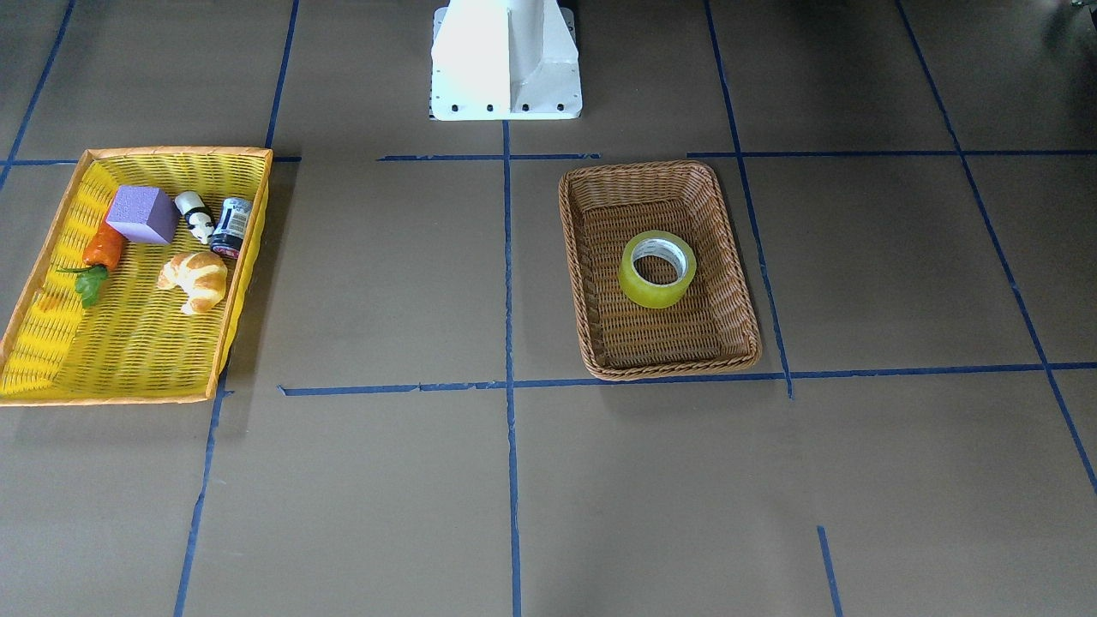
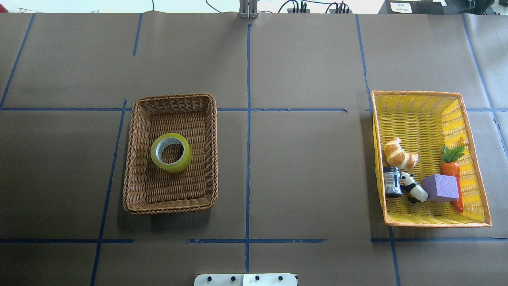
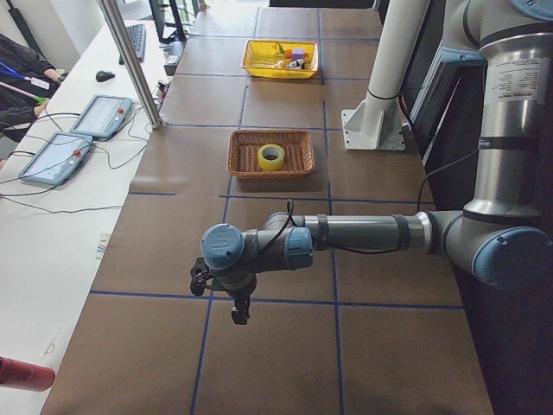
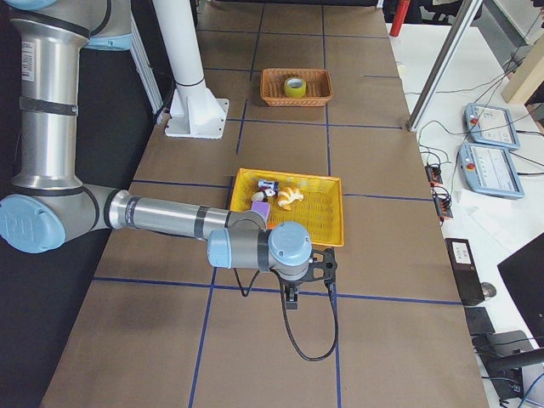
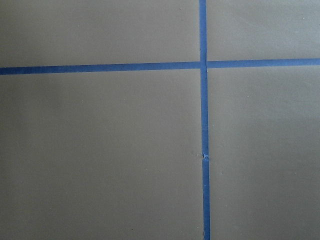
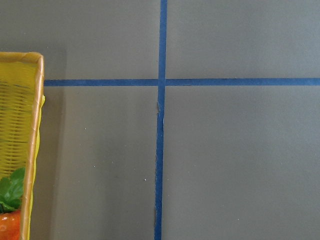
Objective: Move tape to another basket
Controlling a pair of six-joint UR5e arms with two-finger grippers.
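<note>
Only side views caught my left claw [image 3: 239, 313] and right claw [image 4: 291, 299]; apart or together, I couldn't tell. The tape [image 2: 171, 153] lay flat in the basket [image 2: 132, 159], hole upward.

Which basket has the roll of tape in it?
The brown wicker basket, on the robot's left side, holds the tape. The yellow basket holds toys instead, such as a croissant and a carrot.
</note>
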